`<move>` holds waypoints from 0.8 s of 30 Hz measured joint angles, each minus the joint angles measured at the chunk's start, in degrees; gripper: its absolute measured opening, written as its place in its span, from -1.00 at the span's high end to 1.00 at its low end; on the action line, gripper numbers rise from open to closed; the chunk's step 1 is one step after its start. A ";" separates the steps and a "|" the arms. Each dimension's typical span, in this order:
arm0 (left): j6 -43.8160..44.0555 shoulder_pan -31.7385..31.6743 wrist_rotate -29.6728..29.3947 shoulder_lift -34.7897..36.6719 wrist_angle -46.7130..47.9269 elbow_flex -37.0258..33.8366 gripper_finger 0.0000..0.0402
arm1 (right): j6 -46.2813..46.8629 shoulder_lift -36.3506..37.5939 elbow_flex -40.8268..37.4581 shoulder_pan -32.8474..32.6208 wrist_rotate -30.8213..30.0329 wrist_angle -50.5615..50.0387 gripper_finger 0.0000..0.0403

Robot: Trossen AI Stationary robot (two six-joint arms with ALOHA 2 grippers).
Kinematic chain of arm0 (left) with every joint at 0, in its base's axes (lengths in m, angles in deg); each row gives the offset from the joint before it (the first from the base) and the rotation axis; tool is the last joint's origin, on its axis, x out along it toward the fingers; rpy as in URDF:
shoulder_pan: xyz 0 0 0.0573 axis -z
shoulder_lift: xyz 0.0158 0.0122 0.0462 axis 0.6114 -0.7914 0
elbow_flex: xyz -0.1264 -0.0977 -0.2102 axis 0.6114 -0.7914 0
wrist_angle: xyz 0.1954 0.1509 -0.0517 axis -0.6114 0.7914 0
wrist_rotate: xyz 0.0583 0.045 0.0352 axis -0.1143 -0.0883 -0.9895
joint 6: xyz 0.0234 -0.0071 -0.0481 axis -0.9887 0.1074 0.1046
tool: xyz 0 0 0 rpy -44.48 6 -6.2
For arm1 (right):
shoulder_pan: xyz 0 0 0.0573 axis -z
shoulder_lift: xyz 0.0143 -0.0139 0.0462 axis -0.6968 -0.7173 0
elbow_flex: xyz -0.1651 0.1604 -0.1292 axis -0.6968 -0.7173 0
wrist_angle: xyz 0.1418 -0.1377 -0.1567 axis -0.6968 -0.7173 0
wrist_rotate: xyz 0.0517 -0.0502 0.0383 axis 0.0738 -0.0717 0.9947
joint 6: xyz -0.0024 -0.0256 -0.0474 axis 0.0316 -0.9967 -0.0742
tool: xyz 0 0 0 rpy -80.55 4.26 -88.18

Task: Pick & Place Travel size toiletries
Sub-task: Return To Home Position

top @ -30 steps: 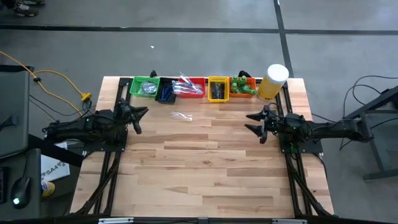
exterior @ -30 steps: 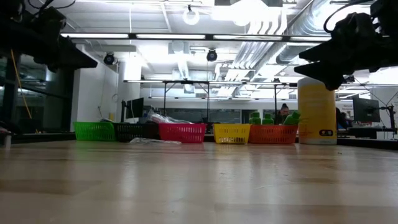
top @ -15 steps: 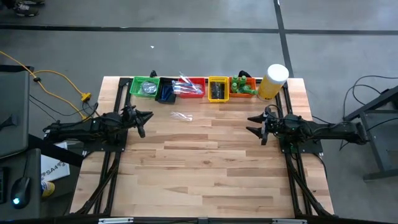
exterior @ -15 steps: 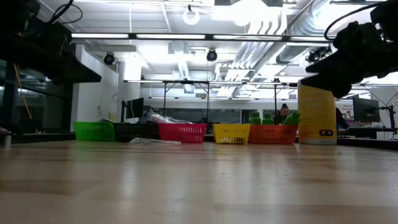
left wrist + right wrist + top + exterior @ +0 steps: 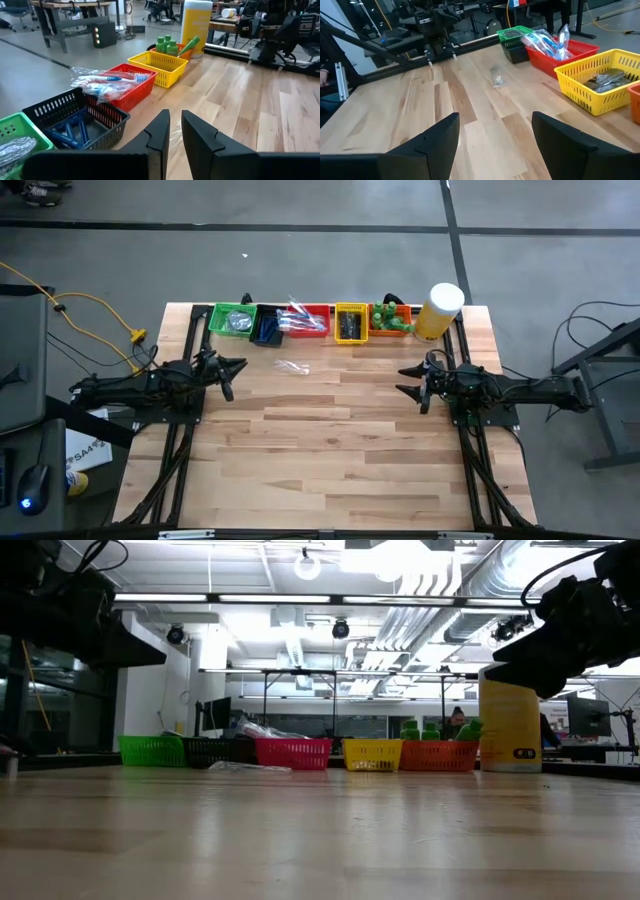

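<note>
Grippers idle over a wooden table (image 5: 330,450), one at each side edge, both arms lying low and level and reaching inward from their mounts. Left gripper (image 5: 228,372) near the left edge, pointed across the boards toward the middle, well clear of the surface; fingers (image 5: 161,131) almost together in the left wrist view, only a thin slit between, nothing held. Right gripper (image 5: 408,380) opposite, near the right edge, facing the left one, close in front of a pale-yellow cylinder (image 5: 438,310) with a white lid; fingers (image 5: 440,140) spread wide, nothing between them, nothing touched. Along the far edge, a row of bins: green bin (image 5: 152,750) with a silvery wrapped piece (image 5: 237,322), black bin (image 5: 65,107) with something blue inside, red bin (image 5: 293,752) heaped with toothbrushes (image 5: 300,318) in clear wrap, yellow bin (image 5: 373,754) with dark wrapped items (image 5: 606,80) (combs, by the look of them), orange bin (image 5: 438,756) packed with little green bottles (image 5: 388,318). One clear-wrapped piece (image 5: 291,367) loose on the boards, just in front of the red and black bins, well apart from both grippers
</note>
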 joint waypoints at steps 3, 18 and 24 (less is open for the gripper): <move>0.02 0.00 0.00 0.02 0.26 0.00 0.76 | -0.15 0.00 0.01 0.00 0.00 0.00 -0.20; 0.04 0.00 0.00 0.00 0.59 0.04 0.76 | -0.19 0.00 0.01 0.00 0.00 -0.02 -0.20; 0.06 0.00 0.09 0.00 0.63 0.04 0.76 | -0.20 0.00 -0.01 0.00 0.00 -0.02 -0.20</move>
